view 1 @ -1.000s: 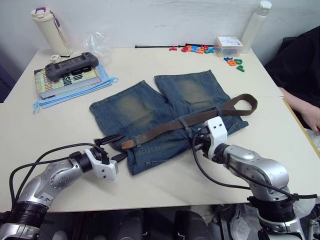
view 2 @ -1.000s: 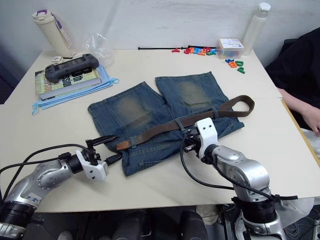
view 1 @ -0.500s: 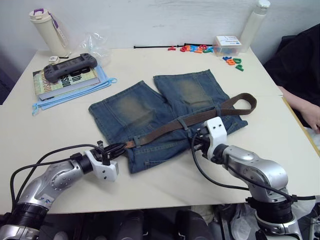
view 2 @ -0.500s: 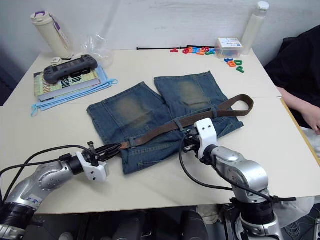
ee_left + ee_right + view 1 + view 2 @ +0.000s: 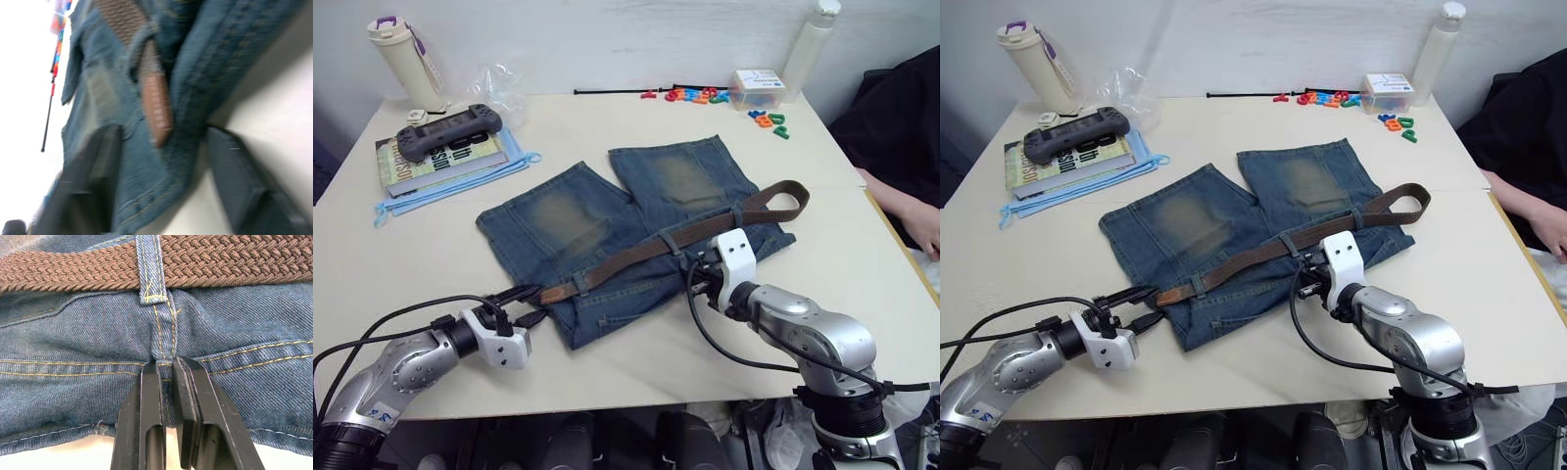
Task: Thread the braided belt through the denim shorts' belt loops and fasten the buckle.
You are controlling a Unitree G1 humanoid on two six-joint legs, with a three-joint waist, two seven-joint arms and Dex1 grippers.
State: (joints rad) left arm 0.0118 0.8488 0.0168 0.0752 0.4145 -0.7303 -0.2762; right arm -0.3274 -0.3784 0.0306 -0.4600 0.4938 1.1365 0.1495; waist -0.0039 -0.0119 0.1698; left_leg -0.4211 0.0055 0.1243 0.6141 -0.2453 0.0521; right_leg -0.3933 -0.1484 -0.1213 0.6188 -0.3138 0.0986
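Observation:
The denim shorts (image 5: 607, 211) lie flat mid-table, waistband toward me. The braided belt (image 5: 626, 259) runs along the waistband under a belt loop (image 5: 154, 269) and curls into a bend (image 5: 785, 201) at the right. Its reddish leather tip (image 5: 157, 110) lies on the denim at the left side of the shorts. My left gripper (image 5: 536, 303) is open, with its fingers (image 5: 100, 161) on either side of that tip and not touching it. My right gripper (image 5: 165, 363) is shut on the waistband edge just below the belt loop. The buckle is hidden.
At the back left are a cream bottle (image 5: 401, 59), a game controller (image 5: 447, 124) on a book, and a plastic bag (image 5: 499, 83). Coloured letters (image 5: 705, 95), a small box (image 5: 756, 86) and a white bottle (image 5: 813, 49) stand at the back right. A person (image 5: 901, 127) sits at the right edge.
My left gripper closed in on the leather tip, then drew back to the left and now stands open around it. The belt tip and shorts shifted slightly left. The right gripper kept its pinch.

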